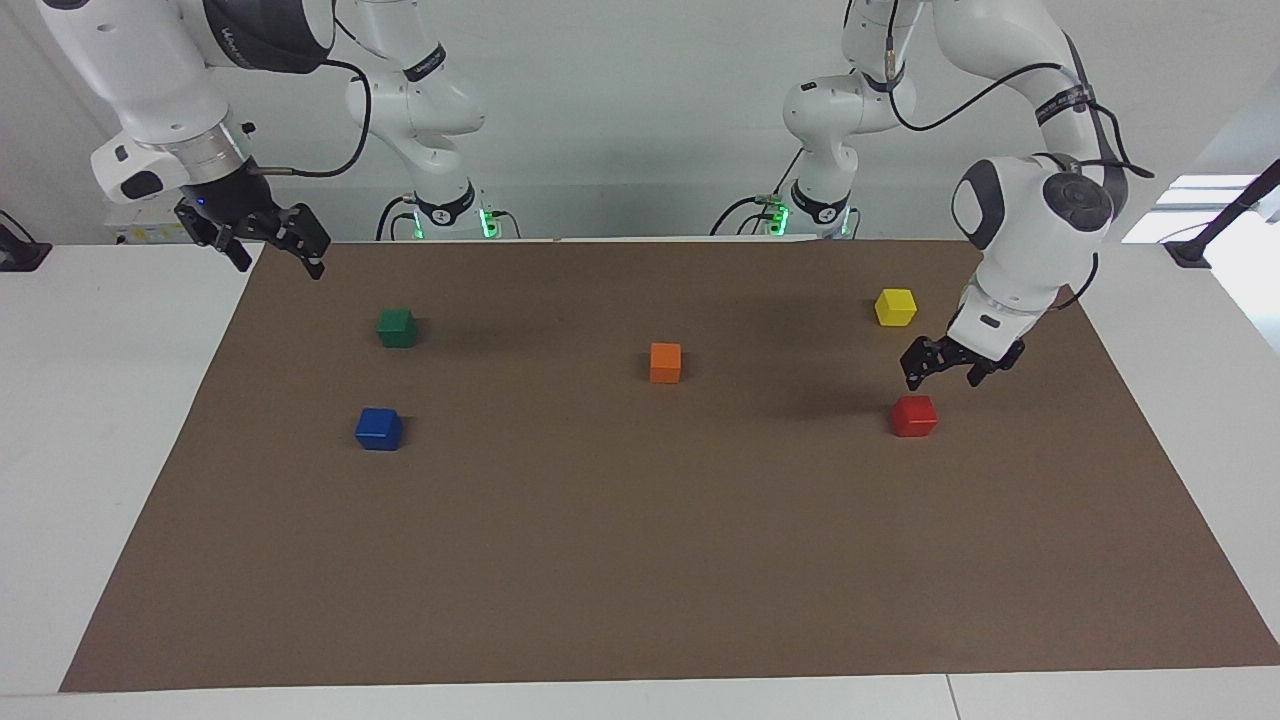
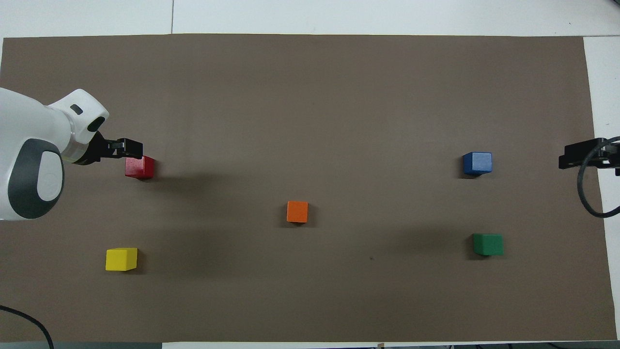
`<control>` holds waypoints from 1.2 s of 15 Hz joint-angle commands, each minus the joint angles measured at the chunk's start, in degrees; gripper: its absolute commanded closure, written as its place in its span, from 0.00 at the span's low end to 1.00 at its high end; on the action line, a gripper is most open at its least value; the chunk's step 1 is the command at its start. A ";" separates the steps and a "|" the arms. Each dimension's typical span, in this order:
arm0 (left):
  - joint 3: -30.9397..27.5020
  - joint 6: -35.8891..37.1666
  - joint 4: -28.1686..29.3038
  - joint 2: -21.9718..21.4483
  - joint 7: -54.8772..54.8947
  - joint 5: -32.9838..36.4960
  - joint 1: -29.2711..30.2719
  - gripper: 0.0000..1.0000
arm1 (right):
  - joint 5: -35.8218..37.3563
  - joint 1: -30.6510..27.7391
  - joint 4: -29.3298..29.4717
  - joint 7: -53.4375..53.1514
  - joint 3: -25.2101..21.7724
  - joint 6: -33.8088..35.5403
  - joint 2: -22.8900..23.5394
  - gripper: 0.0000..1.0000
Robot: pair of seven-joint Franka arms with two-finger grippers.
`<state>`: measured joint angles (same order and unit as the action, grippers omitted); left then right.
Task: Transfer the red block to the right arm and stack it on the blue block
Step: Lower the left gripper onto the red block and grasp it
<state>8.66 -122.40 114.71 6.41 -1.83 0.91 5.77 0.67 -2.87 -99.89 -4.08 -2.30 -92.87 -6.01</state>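
The left gripper [image 1: 943,375] is seen with jaws spread wide and empty, hanging just above the red block [image 1: 914,415], which sits untouched on the brown mat [image 1: 640,560] toward the left arm's end; contact looks absent, though the overhead angle overlaps the two. The right gripper [image 1: 268,252] is parked, jaws apart and empty, over the mat's edge at the right arm's end. The blue block [image 1: 379,428] is found at that end, with nothing on it.

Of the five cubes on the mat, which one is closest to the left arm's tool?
The red block: the open left tool hangs just above it. The yellow block is next closest; the other three sit farther off.
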 commanded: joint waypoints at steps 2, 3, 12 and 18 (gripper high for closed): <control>0.13 -5.38 3.32 0.79 2.80 0.50 1.61 0.00 | -2.15 -0.20 -2.24 3.54 0.63 -1.61 -1.64 0.00; 0.13 -7.48 4.55 0.88 2.88 0.50 1.78 0.00 | -7.74 -0.81 -2.68 6.08 0.63 -2.31 -1.73 0.00; 0.13 -14.89 6.76 6.42 2.36 0.50 1.17 0.00 | -32.56 -2.22 -9.36 21.54 0.46 -11.19 -0.94 0.00; 0.21 -7.62 4.66 5.90 -0.43 0.32 1.35 1.00 | -60.42 -5.48 -9.27 34.23 0.54 -8.46 9.25 0.00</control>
<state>8.81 -133.94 120.73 12.96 -0.21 0.92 7.10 -54.41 -8.27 -109.98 28.54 -2.33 -102.00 1.18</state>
